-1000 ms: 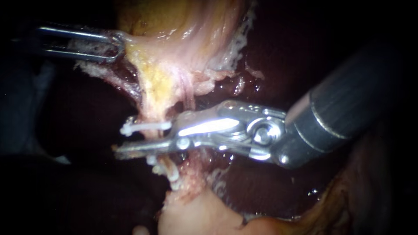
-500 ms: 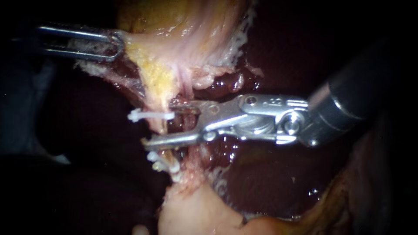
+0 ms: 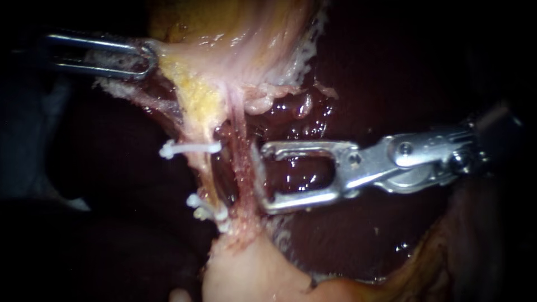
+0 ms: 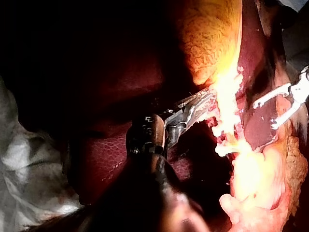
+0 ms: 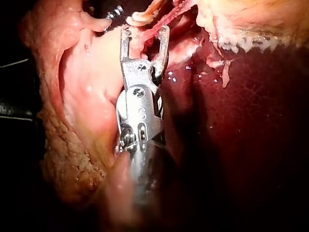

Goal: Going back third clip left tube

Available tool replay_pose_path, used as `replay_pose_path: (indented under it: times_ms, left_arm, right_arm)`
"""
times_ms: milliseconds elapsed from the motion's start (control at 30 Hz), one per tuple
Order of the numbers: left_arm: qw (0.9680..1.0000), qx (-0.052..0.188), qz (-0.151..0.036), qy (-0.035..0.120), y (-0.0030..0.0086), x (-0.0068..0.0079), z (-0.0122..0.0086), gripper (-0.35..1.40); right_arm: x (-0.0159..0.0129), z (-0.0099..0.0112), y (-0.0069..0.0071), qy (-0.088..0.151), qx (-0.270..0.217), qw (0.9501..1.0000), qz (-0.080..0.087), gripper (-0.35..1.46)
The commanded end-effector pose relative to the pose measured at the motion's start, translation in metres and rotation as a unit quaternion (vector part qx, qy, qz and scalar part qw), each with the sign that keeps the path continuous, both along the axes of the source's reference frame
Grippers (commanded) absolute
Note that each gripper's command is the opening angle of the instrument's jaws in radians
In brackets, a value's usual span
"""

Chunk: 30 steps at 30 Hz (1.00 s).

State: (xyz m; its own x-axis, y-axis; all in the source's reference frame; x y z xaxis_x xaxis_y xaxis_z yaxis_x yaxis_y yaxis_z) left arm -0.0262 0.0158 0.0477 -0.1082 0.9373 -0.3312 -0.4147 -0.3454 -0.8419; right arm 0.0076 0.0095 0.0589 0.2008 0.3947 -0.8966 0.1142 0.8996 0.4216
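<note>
The left tube (image 3: 200, 168) runs pale down from the gallbladder (image 3: 240, 33). One white clip (image 3: 190, 148) crosses it high up, and two more clips (image 3: 208, 212) sit lower. A thin red right tube (image 3: 241, 168) runs beside it. My right instrument (image 3: 263, 178) stands just right of that red tube with its jaws open and empty. In the right wrist view my right instrument (image 5: 146, 30) has the red tube ahead of its open jaws. My left instrument (image 3: 150, 59) is shut on the gallbladder's edge at upper left; the left wrist view shows my left instrument (image 4: 205, 99) holding the same tissue.
Dark red liver (image 3: 358, 72) fills the background and lies wet behind the right instrument's jaws. A pale lump of tissue (image 3: 251, 274) sits below the tubes. Frayed whitish tissue (image 3: 305, 56) hangs along the gallbladder's right edge.
My right instrument has drawn back to the right, off the left tube and past the red tube, its jaws now wide apart. The upper clip stays on the tube. The left instrument holds still.
</note>
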Motion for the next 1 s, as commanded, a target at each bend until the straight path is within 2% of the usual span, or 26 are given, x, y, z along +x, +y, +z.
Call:
replay_pose_path:
  times_ms: [33,233,533,767,1000]
  left_arm:
    - [1.0,0.0,0.0,0.0,0.0,0.0,0.0,-0.35]
    - [1.0,0.0,0.0,0.0,-0.0001,0.0,-0.0001,-0.35]
    - [1.0,0.0,-0.001,0.001,0.0,-0.0005,0.0001,-0.35]
    - [1.0,-0.007,-0.004,0.004,-0.0003,-0.0024,0.0013,-0.35]
    - [1.0,-0.007,0.002,0.002,-0.0011,-0.0047,0.0027,-0.35]
  right_arm:
    - [-0.0006,-0.0001,0.0001,0.0,-0.003,1.0,0.0,0.5]
    - [-0.0035,-0.0004,0.0003,-0.004,-0.007,1.0,0.0,0.5]
    - [-0.0043,-0.0002,0.0004,-0.003,-0.007,1.0,-0.002,0.5]
    - [-0.0044,-0.0003,0.0003,-0.003,-0.007,1.0,-0.002,0.5]
    - [-0.0044,-0.0003,0.0003,-0.003,-0.007,1.0,-0.002,0.5]
